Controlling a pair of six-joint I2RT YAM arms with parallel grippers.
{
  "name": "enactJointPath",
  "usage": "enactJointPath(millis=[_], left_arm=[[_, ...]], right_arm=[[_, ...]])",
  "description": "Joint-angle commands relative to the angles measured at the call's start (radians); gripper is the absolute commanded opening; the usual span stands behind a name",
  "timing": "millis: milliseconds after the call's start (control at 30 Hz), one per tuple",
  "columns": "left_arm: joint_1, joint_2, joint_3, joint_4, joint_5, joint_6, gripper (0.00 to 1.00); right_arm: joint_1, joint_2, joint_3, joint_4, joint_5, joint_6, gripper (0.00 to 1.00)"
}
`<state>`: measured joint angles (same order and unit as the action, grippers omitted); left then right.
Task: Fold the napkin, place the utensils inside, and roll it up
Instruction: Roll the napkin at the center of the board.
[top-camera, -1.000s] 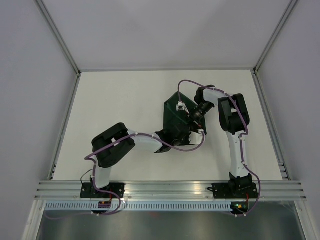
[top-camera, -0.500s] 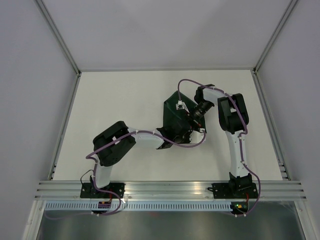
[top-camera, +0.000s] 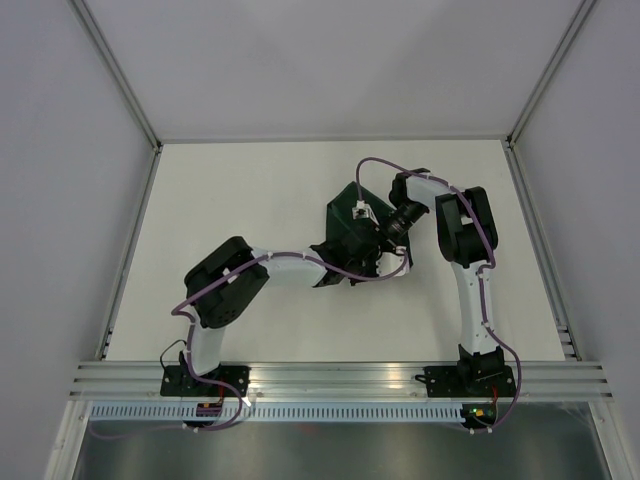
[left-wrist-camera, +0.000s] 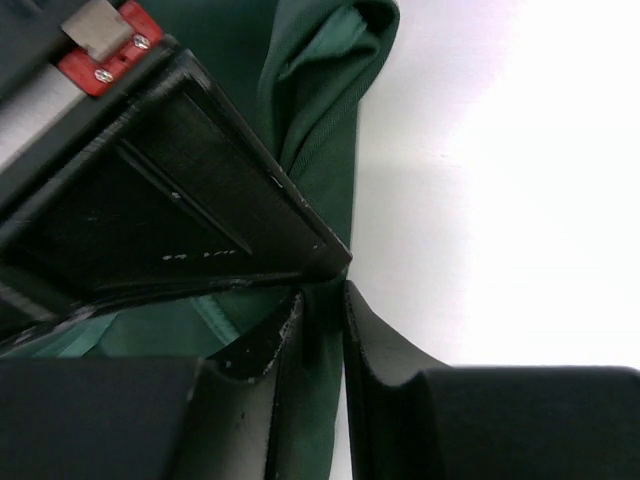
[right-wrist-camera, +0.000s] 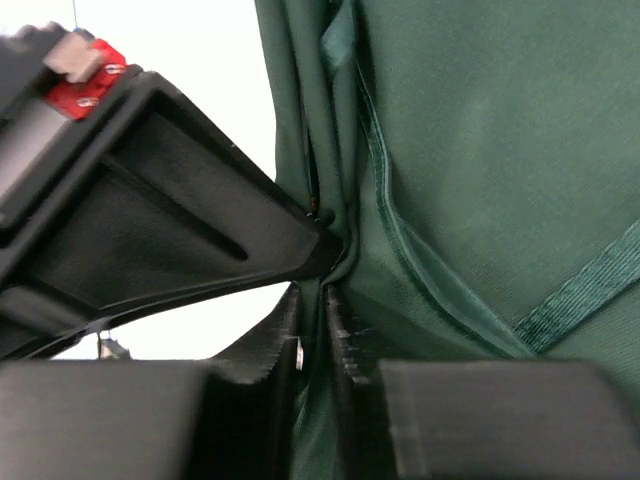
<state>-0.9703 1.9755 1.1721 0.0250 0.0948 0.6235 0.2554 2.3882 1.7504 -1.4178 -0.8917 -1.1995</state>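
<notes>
- The napkin (top-camera: 345, 218), bunched at the middle of the table (top-camera: 230, 200), is judged to be at the folding step.
- Its near fold is pinched by the left gripper (left-wrist-camera: 322, 320).
- Farther on, a fold is straddled by the right gripper (right-wrist-camera: 312, 335), barely parted; a grip cannot be told.
- Next, the fold must be laid flat.

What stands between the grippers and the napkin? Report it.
Nothing visible does. The left gripper and the right gripper each have a fold of the napkin pinched directly between their fingers, with no other object in the gap.
</notes>
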Motion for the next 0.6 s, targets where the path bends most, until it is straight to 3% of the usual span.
enactJointPath(millis=[0,200,567], left_arm=[[0.013,0.054,0.0,-0.158,0.088,-0.083,0.02],[0.031,0.056,0.006,-0.174,0.146,-0.12,0.02],[0.076,0.085,0.072,-0.253,0.256,-0.186,0.02]], right_arm=[[-0.011,0.0,0.012,-0.009,-0.026,-0.043,0.27],[-0.041,-0.061,0.027,-0.004,-0.061,-0.009,0.46],[-0.105,-0.144,0.02,0.033,-0.119,0.063,0.49]])
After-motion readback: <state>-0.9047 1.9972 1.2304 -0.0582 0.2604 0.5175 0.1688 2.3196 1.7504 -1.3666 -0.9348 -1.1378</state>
